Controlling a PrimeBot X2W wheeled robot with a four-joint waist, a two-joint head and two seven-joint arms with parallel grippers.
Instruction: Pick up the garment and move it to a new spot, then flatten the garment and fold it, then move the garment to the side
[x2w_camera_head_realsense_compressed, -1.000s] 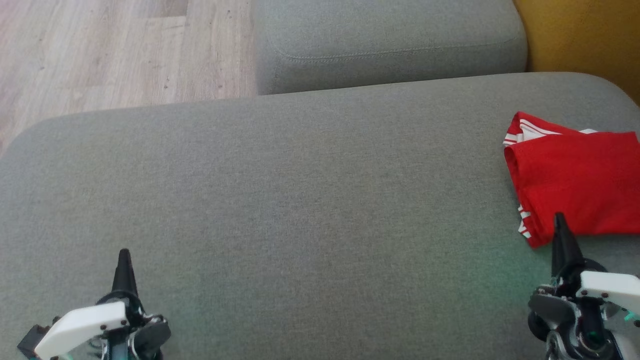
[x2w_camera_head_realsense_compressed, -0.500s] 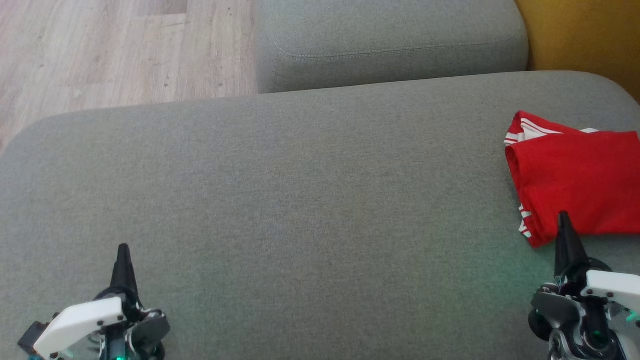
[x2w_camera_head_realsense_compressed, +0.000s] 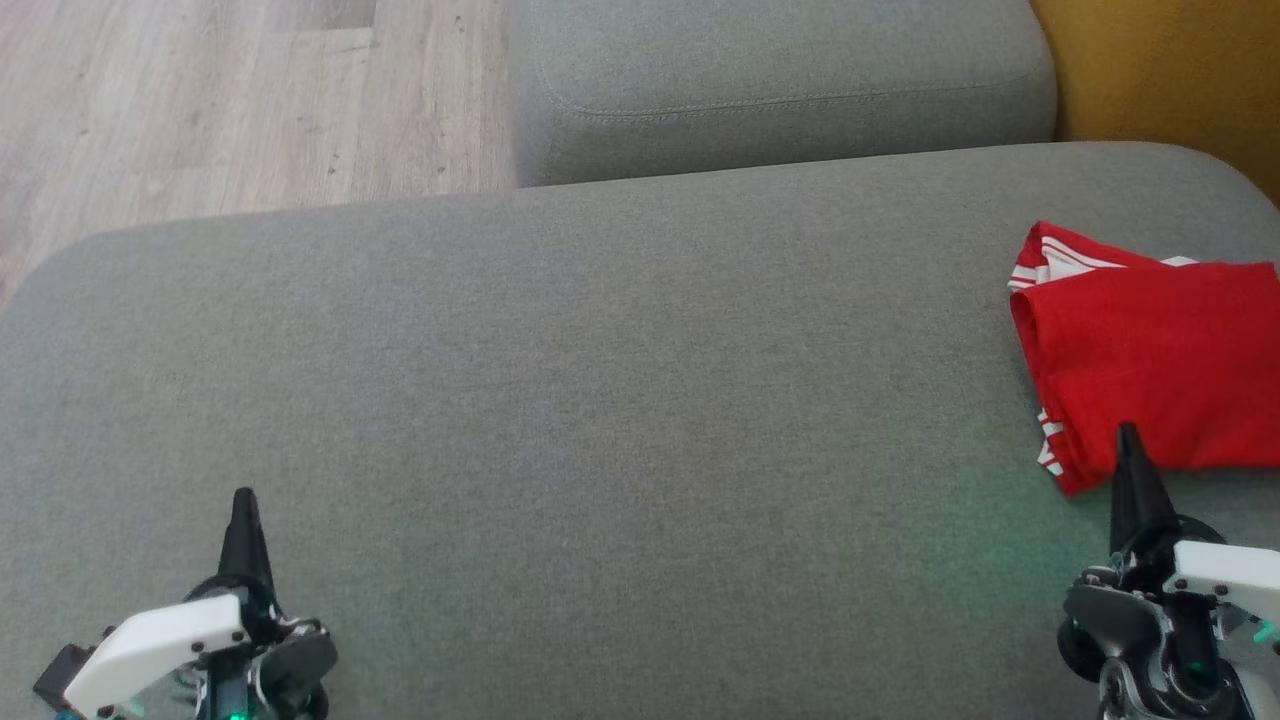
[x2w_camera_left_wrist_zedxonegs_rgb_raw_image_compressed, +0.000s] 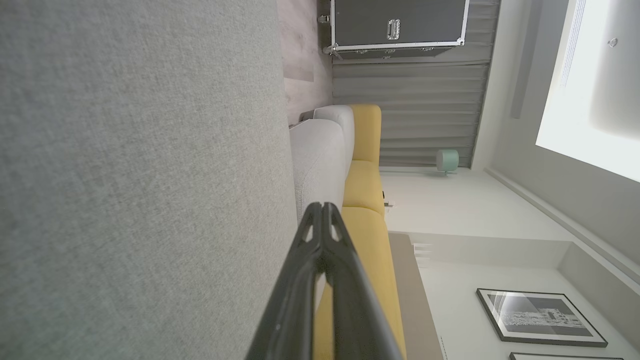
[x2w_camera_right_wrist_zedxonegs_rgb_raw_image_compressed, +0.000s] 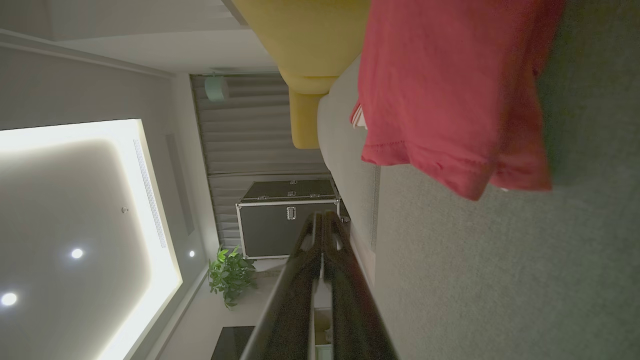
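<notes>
On woven grey cushion (x2w_camera_head_realsense_compressed: 600, 400), folded red garment (x2w_camera_head_realsense_compressed: 1150, 350) (perhaps cotton, white-striped)

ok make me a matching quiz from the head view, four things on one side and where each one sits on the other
Things:
1. garment
2. left pincer
3. wooden floor
4. yellow sofa

Places in the head view:
a. lower left, fingers shut
b. top right corner
c. right edge, lying on the grey sofa seat
d. top left corner

Pairs: 1-c, 2-a, 3-d, 4-b
</notes>
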